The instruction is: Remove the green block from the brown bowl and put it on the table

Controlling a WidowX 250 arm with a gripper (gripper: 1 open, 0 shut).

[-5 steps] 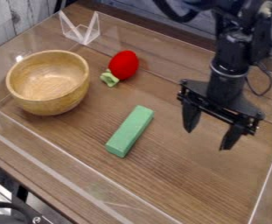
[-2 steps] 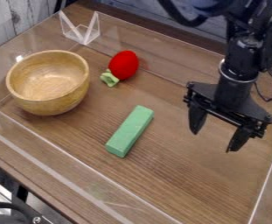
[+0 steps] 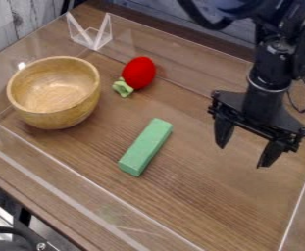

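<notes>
Clearly apart from everything it might grip, the claw (image 3: 257, 137) hangs at the right of the view, its two dark fingers spread wide and nothing between them. It appears released. Further out, well apart from the claw and toward the middle of the view, the green block (image 3: 145, 147) lies flat on the wooden surface (image 3: 201, 201), set at a slant, with one end nearer the bottom of the view. Beyond it, at the upper left, sits the brown bowl (image 3: 54, 92), with no block visible inside. The red strawberry toy (image 3: 137, 73) rests between the bowl and the upper middle, just beside a clear plastic piece's side of the scene.

As things lie, the task looks complete: the block is out of the bowl and on the surface, so the next move probably calls only for keeping clear of it.

Should it need handling again, the block is likely light and fairly stiff, perhaps smooth enough to slip or pivot if pinched near an end. The best hold is across its narrow width, close to the middle, with the fingers along its long sides. It hardly seems fragile, though a sideways knock could slide or turn it.
</notes>
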